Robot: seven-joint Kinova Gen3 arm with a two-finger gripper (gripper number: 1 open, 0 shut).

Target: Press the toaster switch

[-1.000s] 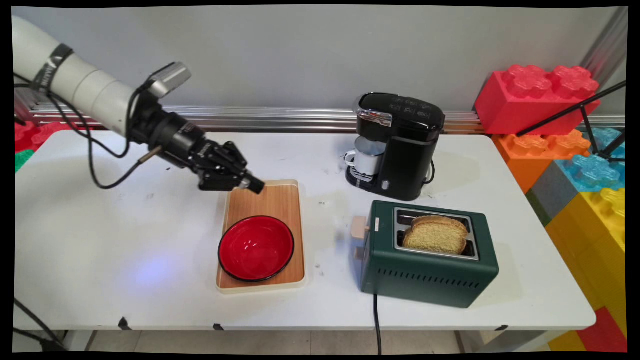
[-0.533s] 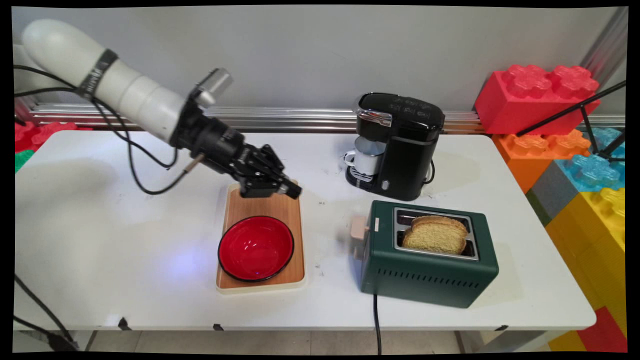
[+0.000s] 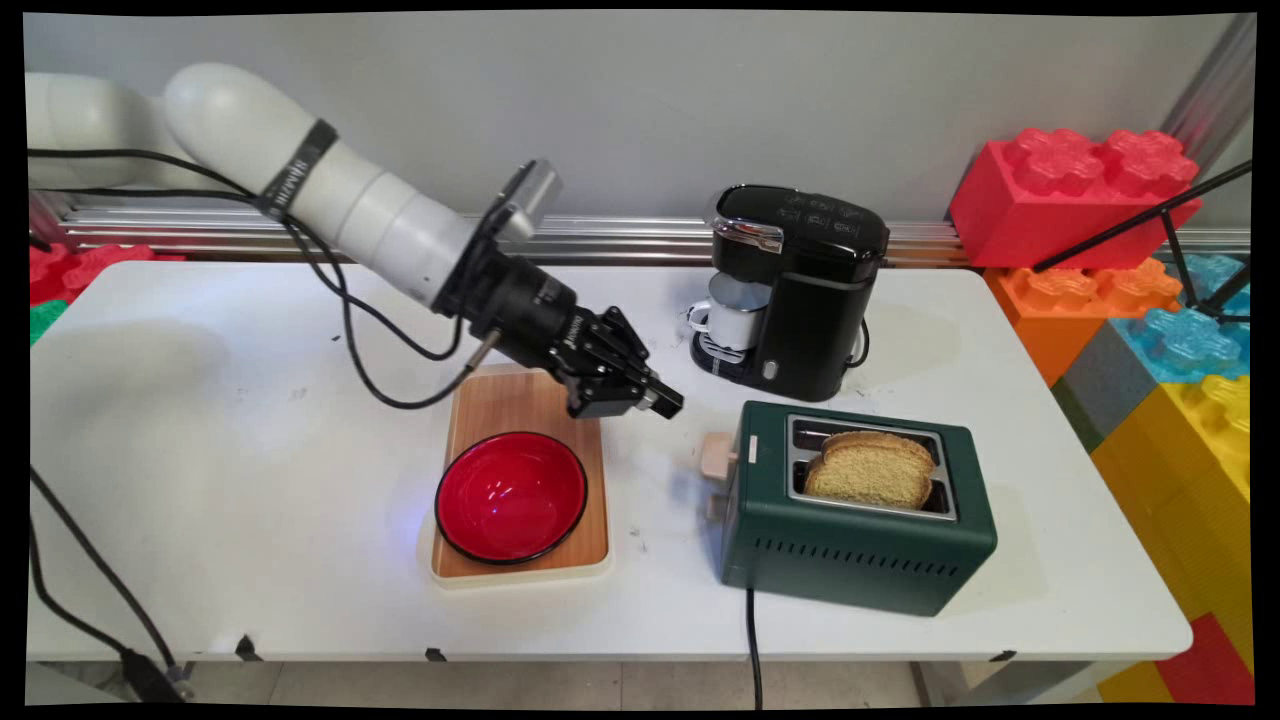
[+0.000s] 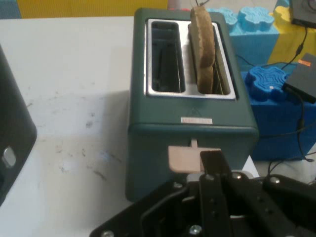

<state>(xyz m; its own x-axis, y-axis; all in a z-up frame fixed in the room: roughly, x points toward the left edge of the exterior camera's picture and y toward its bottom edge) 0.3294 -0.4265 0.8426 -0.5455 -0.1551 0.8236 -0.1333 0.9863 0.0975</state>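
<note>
Here, mid-frame, the black claw [image 3: 668, 405] hangs closed and empty, aimed at the green toaster's [image 3: 850, 520] lever [image 3: 716, 458]; two bread slices stand in one slot.

You have bright, even overhead light with soft shadows falling left of the toaster [image 3: 857, 510] and beside it on the table [image 3: 250, 560], mild glare in the red bowl [image 3: 511, 496], and slight softness in the hand view.
</note>
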